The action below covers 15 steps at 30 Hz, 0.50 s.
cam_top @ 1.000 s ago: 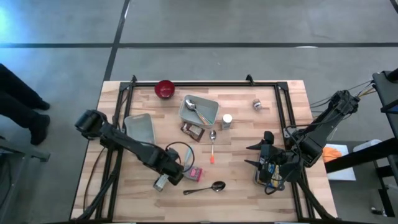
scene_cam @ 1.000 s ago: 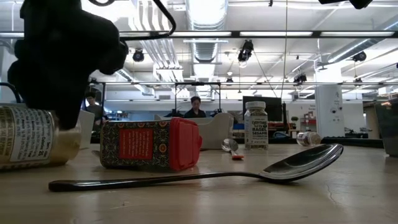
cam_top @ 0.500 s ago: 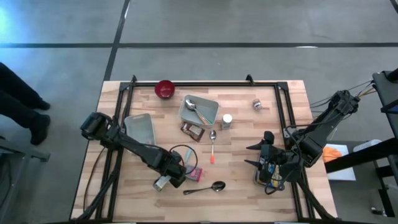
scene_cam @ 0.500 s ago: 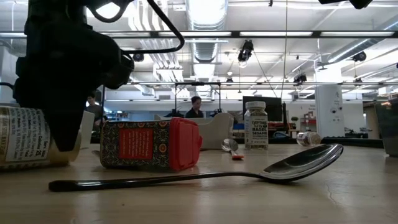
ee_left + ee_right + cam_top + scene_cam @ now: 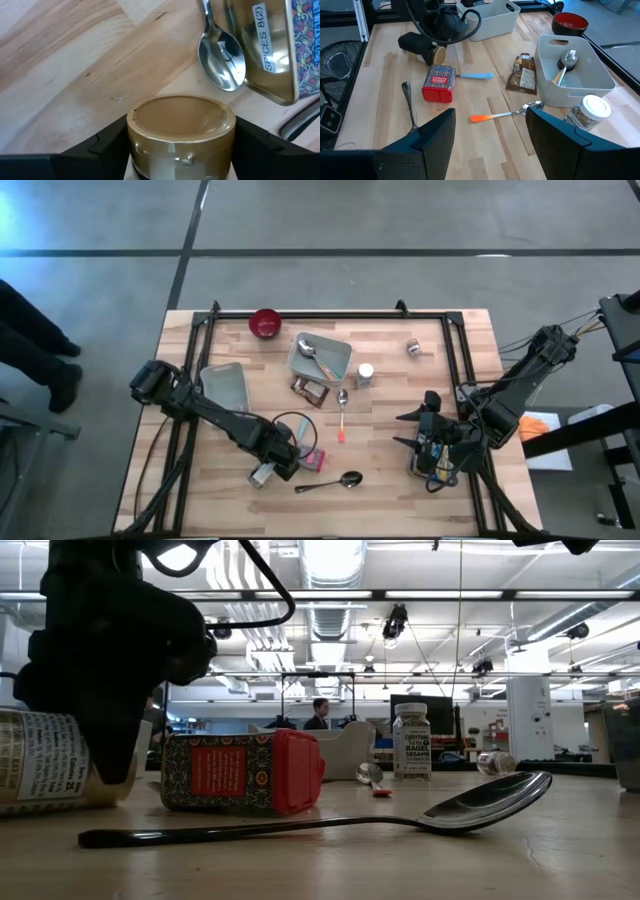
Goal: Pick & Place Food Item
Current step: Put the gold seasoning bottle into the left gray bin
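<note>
A jar (image 5: 260, 473) with a gold lid lies on its side near the table's near-left corner. My left gripper (image 5: 272, 463) stands over it, fingers pointing down, shut on it; in the low view the gripper (image 5: 100, 730) hides only a small part of the jar (image 5: 40, 765). A red spice tin (image 5: 316, 459) and a steel spoon (image 5: 330, 482) lie just to the jar's right. My right gripper (image 5: 490, 130) waits open and empty above the table's near-right part. My left gripper pinches the jar between its two fingers. One finger (image 5: 107, 145) stands on each curved side of the gold lid (image 5: 131, 131). The fingers come from above, pointing down, and lie across the jar. The jar rests on its side on the table.
At mid-table stand a grey bin (image 5: 335, 370) holding a spoon, a snack bag (image 5: 310, 389), an orange-handled spoon (image 5: 342, 415) and a white-lidded jar (image 5: 364, 374). A grey tray (image 5: 224, 387) lies at the left. A red bowl (image 5: 265, 323) and a small jar (image 5: 412, 348) sit farther back.
My left gripper has sunk onto the jar. The jar's label has turned a little in the low view, while the jar stays on the table.
</note>
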Tool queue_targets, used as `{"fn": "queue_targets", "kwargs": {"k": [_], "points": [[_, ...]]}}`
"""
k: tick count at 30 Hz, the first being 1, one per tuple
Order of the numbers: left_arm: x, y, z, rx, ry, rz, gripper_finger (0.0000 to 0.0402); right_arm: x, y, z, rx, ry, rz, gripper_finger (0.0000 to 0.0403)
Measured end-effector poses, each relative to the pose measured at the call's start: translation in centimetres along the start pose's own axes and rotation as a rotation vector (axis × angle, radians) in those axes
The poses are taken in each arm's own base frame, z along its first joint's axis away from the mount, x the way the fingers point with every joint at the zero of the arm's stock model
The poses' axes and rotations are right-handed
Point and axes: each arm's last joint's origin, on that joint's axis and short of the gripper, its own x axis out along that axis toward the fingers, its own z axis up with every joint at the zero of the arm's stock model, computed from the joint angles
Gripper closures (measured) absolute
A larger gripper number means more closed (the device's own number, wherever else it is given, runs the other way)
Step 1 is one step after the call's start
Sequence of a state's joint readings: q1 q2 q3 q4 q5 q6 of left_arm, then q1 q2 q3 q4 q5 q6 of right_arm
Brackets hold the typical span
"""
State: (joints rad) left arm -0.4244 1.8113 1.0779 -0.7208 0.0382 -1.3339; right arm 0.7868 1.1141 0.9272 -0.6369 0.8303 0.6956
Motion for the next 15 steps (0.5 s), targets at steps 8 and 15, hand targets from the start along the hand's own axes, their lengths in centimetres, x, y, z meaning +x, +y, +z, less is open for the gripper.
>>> {"fn": "queue_targets", "kwargs": {"k": [8,15], "points": [[-2.4,0.2,-0.2,-0.011,-0.047,-0.057,0.0137,0.0,0.0,0.0,0.000,0.000,0.000,0.0161],[-5.3,1.0,-0.5,-0.016,-0.140,-0.099,0.0137,0.0,0.0,0.0,0.000,0.000,0.000,0.0161]]}}
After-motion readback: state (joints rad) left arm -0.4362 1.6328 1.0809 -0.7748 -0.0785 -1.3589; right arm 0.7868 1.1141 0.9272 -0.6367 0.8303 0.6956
